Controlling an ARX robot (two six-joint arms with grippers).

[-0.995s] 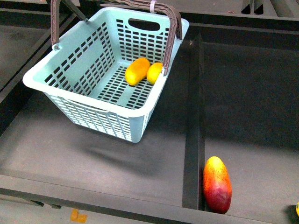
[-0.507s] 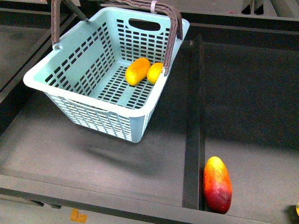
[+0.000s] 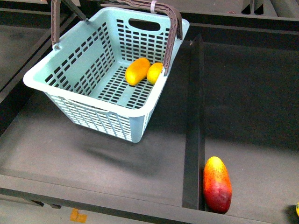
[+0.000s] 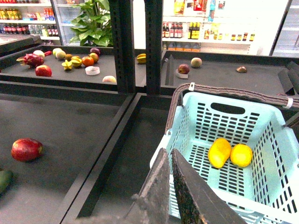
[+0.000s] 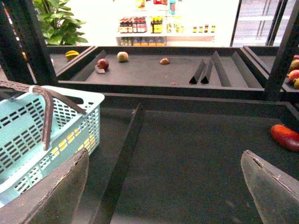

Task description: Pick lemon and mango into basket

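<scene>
We see mango (image 4: 219,152) touching lemon (image 4: 241,155) inside basket (image 4: 201,109), just beyond our closed, empty left gripper (image 4: 170,163). Right gripper (image 5: 163,179) wide open, empty, beside basket.

Left claw (image 4: 170,186): two long, flat, dark grey-black fingers (image 4: 194,196), tapering to narrow tips. Surfaces are matte, rough and visibly scuffed, with pale worn edges along the inner faces. The root of the near finger looks frayed and ragged.

Right claw (image 5: 163,186): two broad, dark grey fingers (image 5: 60,193) with rounded tips and a thin pale line along each worn edge. The pad faces are dull, lightly scratched and speckled.

No cables, screws or markings can be made out on either claw. The front view shows no part of the robot.
</scene>
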